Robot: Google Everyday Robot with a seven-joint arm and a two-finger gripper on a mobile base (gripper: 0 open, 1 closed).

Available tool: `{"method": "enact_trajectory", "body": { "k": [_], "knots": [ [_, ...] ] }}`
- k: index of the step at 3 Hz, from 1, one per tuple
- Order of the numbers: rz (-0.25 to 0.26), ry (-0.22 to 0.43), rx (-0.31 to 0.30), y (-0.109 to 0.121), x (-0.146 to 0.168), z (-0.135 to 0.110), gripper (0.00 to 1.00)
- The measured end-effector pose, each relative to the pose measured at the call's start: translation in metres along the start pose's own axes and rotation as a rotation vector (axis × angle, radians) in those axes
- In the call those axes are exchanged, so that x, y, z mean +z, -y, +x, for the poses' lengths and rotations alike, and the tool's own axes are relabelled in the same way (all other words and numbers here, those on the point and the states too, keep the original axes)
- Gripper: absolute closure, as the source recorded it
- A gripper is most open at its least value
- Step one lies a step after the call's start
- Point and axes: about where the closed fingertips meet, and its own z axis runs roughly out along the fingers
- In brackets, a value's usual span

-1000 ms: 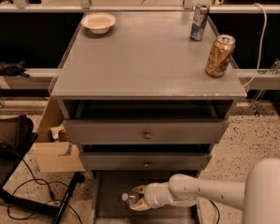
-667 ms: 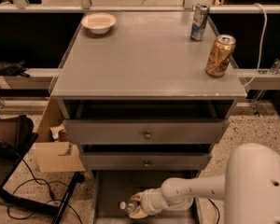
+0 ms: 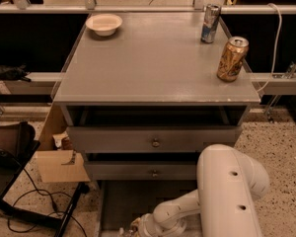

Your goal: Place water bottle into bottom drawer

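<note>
Speckled floor, grey cabinet, bottom drawer pulled out toward us. The gripper is low over the drawer's near-left floor. I can't tell if it's clamped or open, and the water bottle is hidden, presumably right there. I'd seat it flat, clear of the left wall, before releasing.

Pincer low inside the open bottom drawer, at the lower edge; gold can upright on the counter.
</note>
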Motion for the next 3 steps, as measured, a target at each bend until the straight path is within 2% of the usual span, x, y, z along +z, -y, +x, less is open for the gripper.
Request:
{"method": "enact_trajectory", "body": {
  "k": [1, 2, 3],
  "knots": [
    [0.0, 0.0, 0.0, -0.0002, 0.0005, 0.0, 1.0],
    [0.0, 0.0, 0.0, -0.0003, 0.0005, 0.0, 0.82],
    [0.0, 0.0, 0.0, -0.0003, 0.0005, 0.0, 0.59]
  ]
}}
